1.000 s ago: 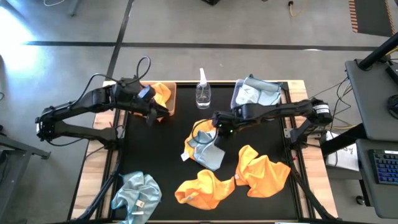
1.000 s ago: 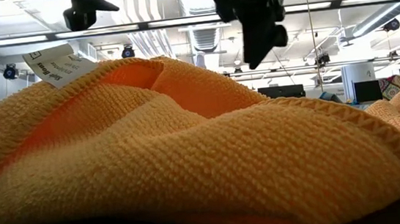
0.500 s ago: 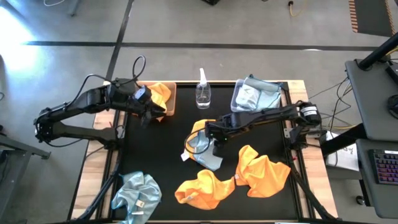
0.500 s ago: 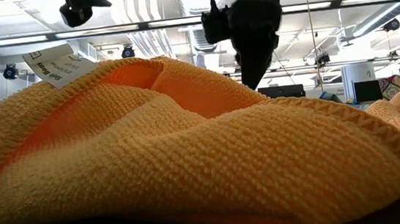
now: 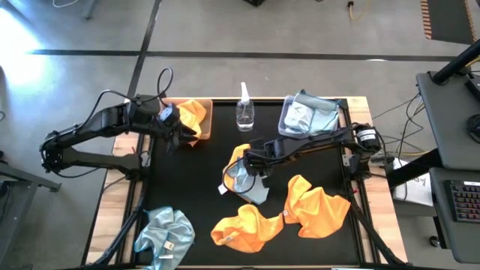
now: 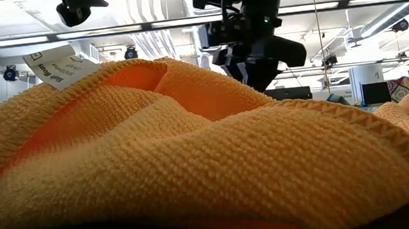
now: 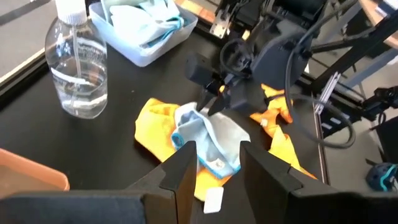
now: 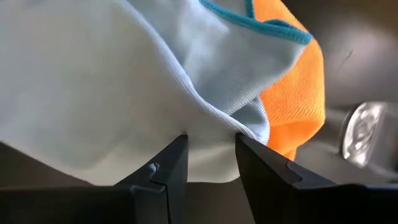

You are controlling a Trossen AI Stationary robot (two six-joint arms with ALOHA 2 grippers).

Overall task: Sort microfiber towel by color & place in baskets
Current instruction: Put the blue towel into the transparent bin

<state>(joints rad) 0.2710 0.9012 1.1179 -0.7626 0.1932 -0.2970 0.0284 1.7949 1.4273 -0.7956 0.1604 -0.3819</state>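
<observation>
Right hand now lowered from mid-tabletop onto blue towel atop orange towel, fingers spread astride a fold, left hand spread beside brown basket, bare tabletop between.

Orange towels: four, one in the tan basket. Blue towels: three, one in the grey-blue basket. One spray bottle.
</observation>
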